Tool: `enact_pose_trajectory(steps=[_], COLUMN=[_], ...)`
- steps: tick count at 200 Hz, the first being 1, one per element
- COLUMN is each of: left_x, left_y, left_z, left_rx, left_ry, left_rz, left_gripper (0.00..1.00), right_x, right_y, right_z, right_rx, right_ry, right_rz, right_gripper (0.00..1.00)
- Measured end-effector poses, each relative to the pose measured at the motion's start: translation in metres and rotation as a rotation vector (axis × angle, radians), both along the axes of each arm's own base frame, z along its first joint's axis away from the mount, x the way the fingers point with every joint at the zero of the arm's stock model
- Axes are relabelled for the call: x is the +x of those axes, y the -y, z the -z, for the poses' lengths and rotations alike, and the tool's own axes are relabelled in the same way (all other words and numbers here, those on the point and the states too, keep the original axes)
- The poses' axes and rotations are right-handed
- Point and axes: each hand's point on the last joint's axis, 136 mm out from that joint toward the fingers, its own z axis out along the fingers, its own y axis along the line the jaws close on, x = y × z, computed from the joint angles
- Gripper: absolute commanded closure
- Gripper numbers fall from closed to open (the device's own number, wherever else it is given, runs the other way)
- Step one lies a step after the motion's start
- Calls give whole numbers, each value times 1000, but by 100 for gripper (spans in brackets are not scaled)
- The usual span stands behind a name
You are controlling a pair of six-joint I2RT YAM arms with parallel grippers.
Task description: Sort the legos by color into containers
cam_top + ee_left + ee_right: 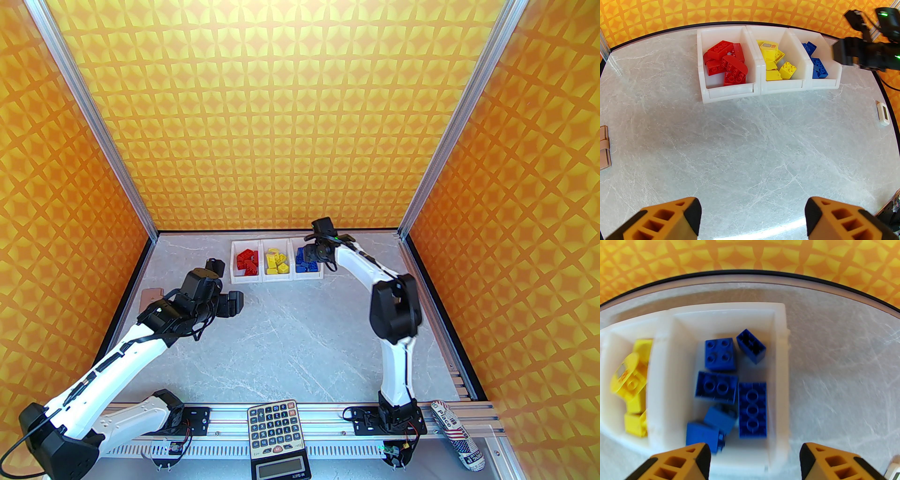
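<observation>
Left fingers (670, 220), orange lattice plastic, spread empty at the frame's bottom; my right fingers (679, 462) gape empty above glossy studded blue legos (752, 408). Red, yellow, blue fill three white boxy containers (731, 92), upper centre, on marbled grey table (740, 152).

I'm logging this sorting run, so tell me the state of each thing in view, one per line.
containers: upright, open-topped, joined in a row.
red legos: piled in the left bin.
yellow legos: piled in the middle bin.
blue legos: lying in the right bin.
left gripper: open, empty, above bare tabletop.
right gripper: open, empty, over the right bin.
calculator: lying keys up on the near rail.
</observation>
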Motion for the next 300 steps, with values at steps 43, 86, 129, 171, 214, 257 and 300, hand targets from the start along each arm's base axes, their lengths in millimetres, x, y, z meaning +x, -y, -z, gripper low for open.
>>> enact_pose_trajectory(steps=[43,86,129,171,214,257,300], left_x=[20,43,59,62,59,55,62], left_y=[6,-5,-21,-52,-119,-173,-191], left_z=[-14,-47,-68,-76,-64,2,66], left_rx=[45,64,88,112,124,163,172], left_ry=[34,114,160,141,124,104,127], left_rz=[38,24,-3,-85,-285,-419,-464], left_gripper=[11,3,1,1,1,1,1], right_x=[-42,-84,-130,-153,-172,-160,-151], right_y=[14,30,44,83,116,119,129], right_z=[-30,-45,-58,-98,-95,-63,-40], right_rx=[4,-6,6,-77,-136,-159,-158], right_ry=[67,107,147,254,288,271,270], right_rz=[-22,-34,-41,95,190,191,216], right_gripper=[24,8,2,2,1,2,1])
